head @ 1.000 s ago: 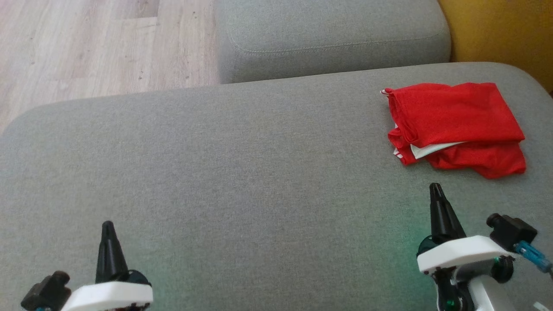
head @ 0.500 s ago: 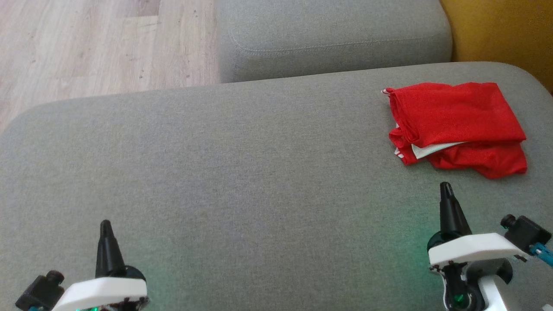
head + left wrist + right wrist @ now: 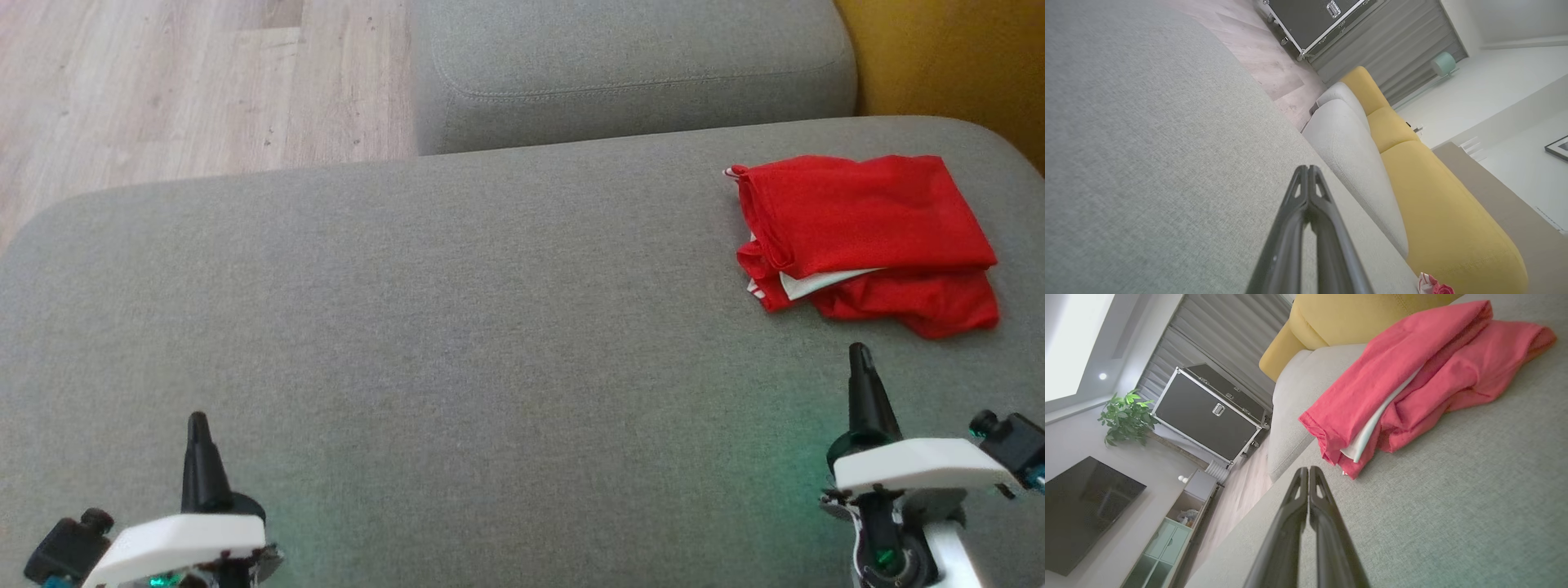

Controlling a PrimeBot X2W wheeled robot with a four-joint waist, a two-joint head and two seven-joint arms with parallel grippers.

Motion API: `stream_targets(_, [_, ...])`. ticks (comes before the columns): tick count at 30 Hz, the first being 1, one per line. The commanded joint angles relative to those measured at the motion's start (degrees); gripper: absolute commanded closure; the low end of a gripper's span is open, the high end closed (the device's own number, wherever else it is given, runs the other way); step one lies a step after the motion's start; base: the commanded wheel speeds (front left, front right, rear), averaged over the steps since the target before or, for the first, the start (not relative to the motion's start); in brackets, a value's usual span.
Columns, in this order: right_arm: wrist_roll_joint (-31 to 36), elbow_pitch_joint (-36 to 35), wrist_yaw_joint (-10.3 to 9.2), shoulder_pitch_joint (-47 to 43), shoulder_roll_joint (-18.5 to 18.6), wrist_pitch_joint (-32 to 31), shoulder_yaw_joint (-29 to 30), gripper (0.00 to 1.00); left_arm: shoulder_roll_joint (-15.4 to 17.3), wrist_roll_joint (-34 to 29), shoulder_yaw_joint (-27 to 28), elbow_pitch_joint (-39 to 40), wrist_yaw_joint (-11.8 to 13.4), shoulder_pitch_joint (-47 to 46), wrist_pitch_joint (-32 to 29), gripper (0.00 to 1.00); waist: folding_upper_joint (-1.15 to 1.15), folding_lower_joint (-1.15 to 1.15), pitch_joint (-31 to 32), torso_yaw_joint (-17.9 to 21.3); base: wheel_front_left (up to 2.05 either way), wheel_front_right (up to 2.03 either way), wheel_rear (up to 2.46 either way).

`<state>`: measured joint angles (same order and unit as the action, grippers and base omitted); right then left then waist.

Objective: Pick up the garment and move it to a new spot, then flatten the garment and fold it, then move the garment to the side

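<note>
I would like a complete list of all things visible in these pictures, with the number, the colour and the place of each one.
folded red fabric garment with a white inner layer: one, red and white, far right of the seat, nothing holding it
wide grey fabric sofa seat: one, grey, under the garment
grey fabric cushion block: one, grey, behind the seat
yellow upholstered sofa back: several sections, yellow, beside the grey cushions
pale wooden plank floor: one, light brown, beyond the seat
black metal-edged case: one, black with silver edges, before grey curtains
green leafy plant: one, green, beside the case
dark flat screen: one, black, near a pale cabinet
left gripper: one, dark fingers, shut, near left
right gripper: one, dark fingers, shut, just short of the garment
</note>
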<state>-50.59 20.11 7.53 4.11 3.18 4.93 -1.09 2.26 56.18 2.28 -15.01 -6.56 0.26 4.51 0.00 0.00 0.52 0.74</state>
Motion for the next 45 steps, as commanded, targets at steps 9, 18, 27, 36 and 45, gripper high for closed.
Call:
stream_targets(9, [-6.97, -2.87, -0.02, 2.32, 0.49, -1.66, 0.76, 1.00, 0.40, 5.78, 1.96, 1.52, -0.40, -3.38, -1.83, 1.00, 0.00, 0.00, -0.10, -0.11, 0.00, 0.00, 0.00])
stream_targets(18, [-12.19, -3.35, -0.03, 2.27, 0.48, -2.99, 1.63, 1.00, 0.44, 10.24, 2.30, 1.44, -0.48, -3.84, -3.18, 1.00, 0.00, 0.00, -0.19, -0.20, 0.00, 0.00, 0.00])
stream_targets(27, [-18.06, -3.89, -0.03, 2.21, 0.45, -4.49, 2.62, 1.00, 0.47, 15.25, 2.68, 1.34, -0.56, -4.35, -4.71, 1.00, 0.00, 0.00, -0.29, -0.31, 0.00, 0.00, 0.00])
stream_targets(36, [-23.91, -4.43, -0.03, 2.16, 0.42, -6.00, 3.63, 1.00, 0.51, 20.26, 3.06, 1.25, -0.65, -4.86, -6.23, 1.00, 0.00, 0.00, -0.39, -0.41, 0.00, 0.00, 0.00])
stream_targets(45, [-29.74, -4.97, -0.04, 2.11, 0.38, -7.52, 4.64, 1.00, 0.54, 25.26, 3.43, 1.15, -0.74, -5.37, -7.75, 1.00, 0.00, 0.00, -0.49, -0.52, 0.00, 0.00, 0.00])
